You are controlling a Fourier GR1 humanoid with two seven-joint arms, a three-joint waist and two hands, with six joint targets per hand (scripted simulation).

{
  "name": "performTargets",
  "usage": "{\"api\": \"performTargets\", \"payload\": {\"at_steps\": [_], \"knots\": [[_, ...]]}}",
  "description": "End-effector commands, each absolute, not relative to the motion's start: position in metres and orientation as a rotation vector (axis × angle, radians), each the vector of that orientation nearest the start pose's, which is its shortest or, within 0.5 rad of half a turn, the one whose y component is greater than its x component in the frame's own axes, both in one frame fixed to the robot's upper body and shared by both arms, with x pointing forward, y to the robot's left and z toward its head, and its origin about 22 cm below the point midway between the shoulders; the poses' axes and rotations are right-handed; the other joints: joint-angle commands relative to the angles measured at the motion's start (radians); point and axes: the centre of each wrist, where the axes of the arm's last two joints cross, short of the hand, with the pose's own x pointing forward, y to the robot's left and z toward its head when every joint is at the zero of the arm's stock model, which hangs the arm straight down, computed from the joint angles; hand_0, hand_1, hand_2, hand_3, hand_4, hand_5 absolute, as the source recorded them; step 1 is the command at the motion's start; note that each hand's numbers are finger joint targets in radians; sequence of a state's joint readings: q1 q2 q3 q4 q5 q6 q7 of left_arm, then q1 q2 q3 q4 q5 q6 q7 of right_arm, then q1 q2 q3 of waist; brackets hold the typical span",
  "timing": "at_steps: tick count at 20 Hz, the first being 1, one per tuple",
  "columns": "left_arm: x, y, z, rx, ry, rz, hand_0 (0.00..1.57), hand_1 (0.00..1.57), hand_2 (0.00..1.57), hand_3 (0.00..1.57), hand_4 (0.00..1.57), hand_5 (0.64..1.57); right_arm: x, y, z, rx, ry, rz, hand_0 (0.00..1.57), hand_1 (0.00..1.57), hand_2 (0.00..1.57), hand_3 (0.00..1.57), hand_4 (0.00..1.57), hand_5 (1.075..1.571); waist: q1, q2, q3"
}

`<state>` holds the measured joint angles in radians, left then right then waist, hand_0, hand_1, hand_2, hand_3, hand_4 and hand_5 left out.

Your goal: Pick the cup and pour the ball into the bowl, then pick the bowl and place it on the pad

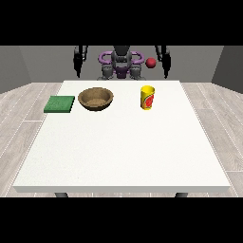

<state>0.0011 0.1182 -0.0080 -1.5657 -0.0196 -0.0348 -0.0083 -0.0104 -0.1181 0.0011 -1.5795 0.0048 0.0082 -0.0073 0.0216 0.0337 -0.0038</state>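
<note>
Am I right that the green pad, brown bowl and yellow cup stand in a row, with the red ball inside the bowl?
Not quite: the front view shows the ball beyond the table's far edge, above the cup. The bowl holds nothing. The pad, bowl, cup row is right.

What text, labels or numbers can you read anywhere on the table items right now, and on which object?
No text reads legibly in this view.
Yellow cup: it carries a red mark on its side, too small to tell whether it holds any letters.
Brown bowl: no marking visible.
Green pad: no marking visible.
Red ball: plain, no marking visible.
White table: no marking visible.
</note>
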Motion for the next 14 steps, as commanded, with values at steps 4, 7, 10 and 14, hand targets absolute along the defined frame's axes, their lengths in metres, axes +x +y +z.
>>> {"api": "performTargets", "payload": {"at_steps": [4, 7, 10, 14], "knots": [[0.242, 0.264, 0.030, 0.103, -1.587, -0.151, 0.00, 0.00, 0.00, 0.00, 0.66, 1.566, 0.244, -0.263, 0.035, -0.112, -1.607, 0.123, 0.00, 0.00, 0.00, 0.00, 0.87, 1.533, 0.002, -0.235, 0.0011], [0.239, 0.245, 0.033, -0.069, -1.493, 0.075, 0.00, 0.00, 0.00, 0.00, 0.66, 1.566, 0.226, -0.254, 0.027, 0.011, -1.476, -0.049, 0.00, 0.00, 0.00, 0.00, 0.87, 1.533, -0.062, -0.382, 0.0036], [0.233, 0.242, 0.043, -0.078, -1.362, 0.128, 0.00, 0.00, 0.00, 0.00, 0.63, 1.564, 0.216, -0.254, 0.036, 0.016, -1.362, -0.100, 0.00, 0.00, 0.00, 0.00, 0.86, 1.530, -0.067, -0.451, 0.0037], [0.243, 0.223, 0.082, -0.029, -1.433, 0.142, 0.00, 0.00, 0.00, 0.00, 0.60, 1.563, 0.211, -0.248, 0.078, 0.040, -1.418, -0.062, 0.00, 0.00, 0.00, 0.00, 0.82, 1.528, -0.093, -0.363, 0.0038]]}}
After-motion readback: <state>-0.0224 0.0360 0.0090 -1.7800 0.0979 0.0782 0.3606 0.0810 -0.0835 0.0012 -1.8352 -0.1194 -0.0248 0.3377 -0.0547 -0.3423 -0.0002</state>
